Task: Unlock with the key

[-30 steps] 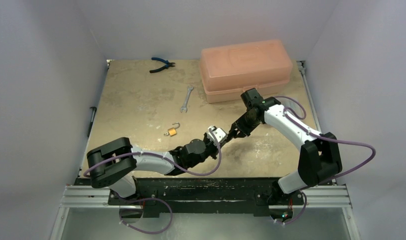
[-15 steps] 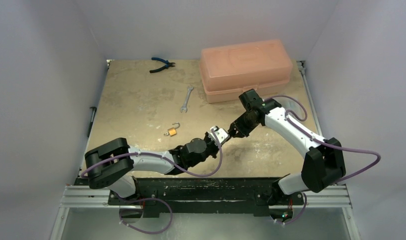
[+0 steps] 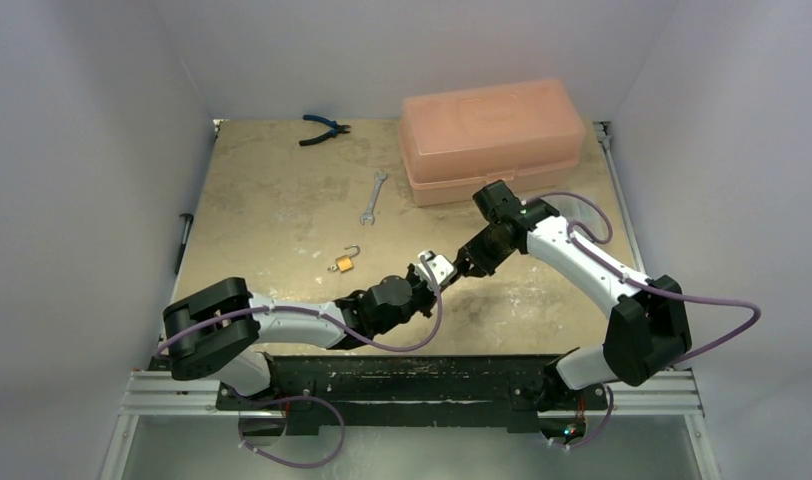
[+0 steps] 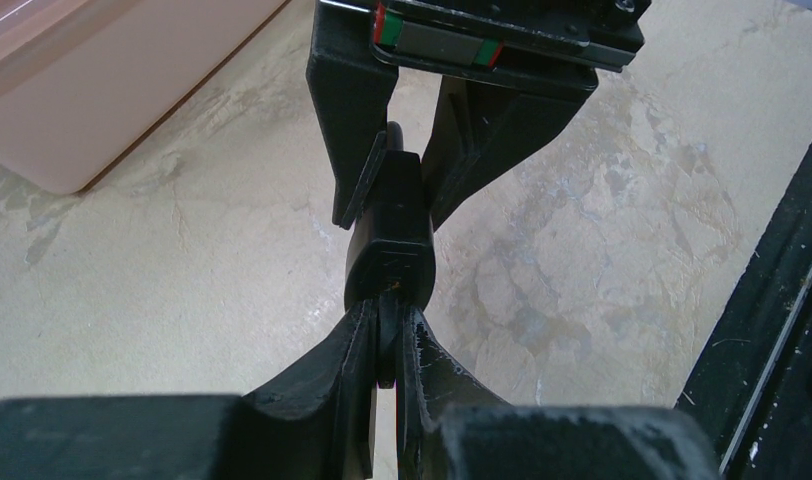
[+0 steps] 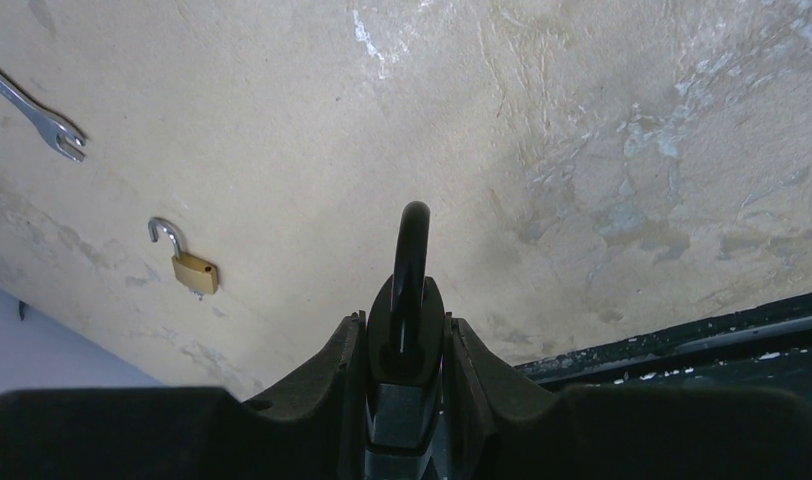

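My right gripper (image 3: pixel 463 266) is shut on a black padlock (image 5: pixel 406 340), whose curved shackle (image 5: pixel 413 250) sticks out past the fingers. My left gripper (image 3: pixel 448 272) faces it and is shut on a thin dark key (image 4: pixel 386 345). In the left wrist view the key runs from my left gripper (image 4: pixel 387 312) into the bottom of the padlock body (image 4: pixel 390 235). The right arm's fingers (image 4: pixel 348 150) clamp that body from both sides. Both hover above the table near its front centre.
A small brass padlock (image 3: pixel 346 262) with an open shackle lies on the table left of the grippers, also in the right wrist view (image 5: pixel 189 266). A wrench (image 3: pixel 373 196), blue-handled pliers (image 3: pixel 323 128) and a pink plastic toolbox (image 3: pixel 492 135) lie farther back.
The right gripper with the padlock has barely moved and still faces the left gripper. The left arm's elbow has shifted slightly left.
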You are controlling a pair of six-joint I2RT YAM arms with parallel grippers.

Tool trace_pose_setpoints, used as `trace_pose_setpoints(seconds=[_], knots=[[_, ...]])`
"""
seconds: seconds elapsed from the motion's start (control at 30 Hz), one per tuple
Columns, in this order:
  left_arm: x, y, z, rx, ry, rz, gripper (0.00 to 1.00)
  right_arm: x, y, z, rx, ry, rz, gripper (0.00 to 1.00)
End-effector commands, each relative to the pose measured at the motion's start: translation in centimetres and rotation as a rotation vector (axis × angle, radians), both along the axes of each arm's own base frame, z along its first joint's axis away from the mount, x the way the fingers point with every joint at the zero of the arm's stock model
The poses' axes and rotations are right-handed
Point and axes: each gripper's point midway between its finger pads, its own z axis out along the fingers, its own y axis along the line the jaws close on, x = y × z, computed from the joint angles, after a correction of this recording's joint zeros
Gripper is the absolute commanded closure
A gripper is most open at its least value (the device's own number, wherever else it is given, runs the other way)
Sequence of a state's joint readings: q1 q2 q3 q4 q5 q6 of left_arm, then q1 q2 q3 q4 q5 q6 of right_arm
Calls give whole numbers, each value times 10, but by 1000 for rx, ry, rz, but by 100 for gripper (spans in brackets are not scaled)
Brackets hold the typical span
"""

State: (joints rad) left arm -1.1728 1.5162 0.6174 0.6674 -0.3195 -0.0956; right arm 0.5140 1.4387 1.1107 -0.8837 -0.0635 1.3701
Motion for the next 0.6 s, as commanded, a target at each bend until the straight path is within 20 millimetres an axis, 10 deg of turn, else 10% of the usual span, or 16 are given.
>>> trace_pose_setpoints(seconds=[0.0,0.3,0.57], knots=[[9,-12,51,-165,-1,21,96,-30,44,37,208,27,125,100],[-3,-4,41,-139,60,0,48,-28,32,23,140,25,91,100],[-6,2,39,-148,82,8,45,-29,29,16,119,35,81,100]])
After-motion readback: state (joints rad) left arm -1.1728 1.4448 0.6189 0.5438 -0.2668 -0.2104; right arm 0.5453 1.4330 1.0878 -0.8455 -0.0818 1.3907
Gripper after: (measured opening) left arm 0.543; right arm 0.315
